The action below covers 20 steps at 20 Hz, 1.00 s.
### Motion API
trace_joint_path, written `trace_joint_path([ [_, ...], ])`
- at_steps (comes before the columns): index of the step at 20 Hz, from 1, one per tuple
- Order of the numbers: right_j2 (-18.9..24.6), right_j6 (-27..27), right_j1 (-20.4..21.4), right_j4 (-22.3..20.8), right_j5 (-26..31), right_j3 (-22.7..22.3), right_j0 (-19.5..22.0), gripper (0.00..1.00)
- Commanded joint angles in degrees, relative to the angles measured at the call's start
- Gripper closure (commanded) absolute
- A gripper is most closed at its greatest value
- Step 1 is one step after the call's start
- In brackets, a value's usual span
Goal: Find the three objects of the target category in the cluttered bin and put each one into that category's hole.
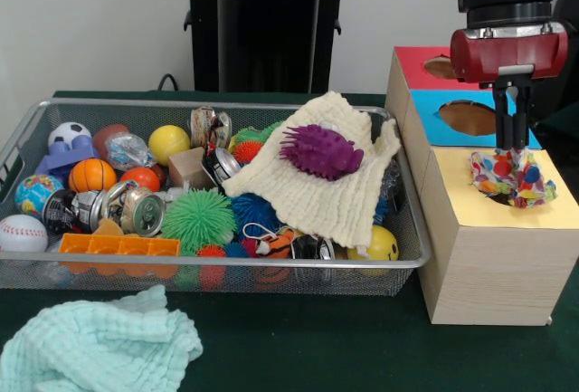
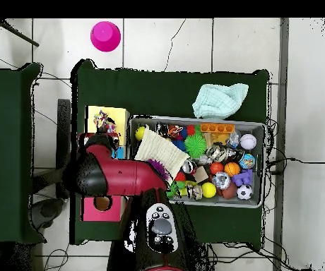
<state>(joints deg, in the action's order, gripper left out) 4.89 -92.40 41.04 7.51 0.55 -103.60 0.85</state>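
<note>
My gripper [image 1: 513, 143] hangs over the yellow-topped wooden box [image 1: 470, 202], its fingers close together and shut on the top of a wad of clear plastic film [image 1: 511, 177] with coloured bits. The wad rests on the yellow top and hides the hole. In the overhead view the wad [image 2: 103, 122] lies on the yellow box [image 2: 119, 113] beside the red arm. The wire mesh bin [image 1: 226, 263] stands left of the boxes. Another clear plastic wad [image 1: 127, 149] lies at the bin's back left among balls.
The blue-topped box's hole [image 1: 468, 118] and the red-topped box's hole [image 1: 441, 67] lie behind the yellow one. A cream cloth [image 1: 317, 193] with a purple spiky ball [image 1: 321, 150] covers the bin's right half. Cans, balls and an orange block fill the rest. A mint cloth [image 1: 90, 342] lies in front.
</note>
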Motion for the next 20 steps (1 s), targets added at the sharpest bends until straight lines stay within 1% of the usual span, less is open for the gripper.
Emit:
trace_joint_path([
  [1, 1.97, -6.53, -0.22, -1.88, 2.95, 2.53, 0.02, 1.00],
  [5, 1.36, -6.73, -0.24, -1.67, 2.93, 2.62, -0.69, 1.00],
  [9, 0.85, -6.80, -1.91, -2.02, 0.73, 3.42, -1.11, 1.00],
  [13, 0.30, -6.47, -2.86, -2.19, 0.15, 4.59, -1.35, 1.00],
  [20, 0.88, -6.25, -4.45, -3.95, -2.29, 4.84, -0.21, 1.00],
])
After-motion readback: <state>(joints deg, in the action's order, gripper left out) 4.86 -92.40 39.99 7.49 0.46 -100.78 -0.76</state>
